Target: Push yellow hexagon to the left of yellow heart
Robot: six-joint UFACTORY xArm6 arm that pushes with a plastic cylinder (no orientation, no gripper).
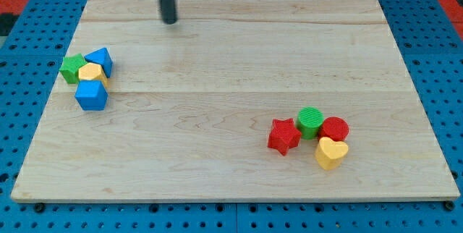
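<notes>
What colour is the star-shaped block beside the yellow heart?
Red. The star shows plainly in the camera view, left of the yellow heart.

The yellow hexagon (92,71) sits near the board's (217,117) left edge. The yellow heart (331,153) lies well apart, at lower right.

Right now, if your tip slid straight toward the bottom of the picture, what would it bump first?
Probably nothing. My tip sits between the yellow hexagon cluster at the left and the yellow heart cluster at the right, so that line looks free.
</notes>
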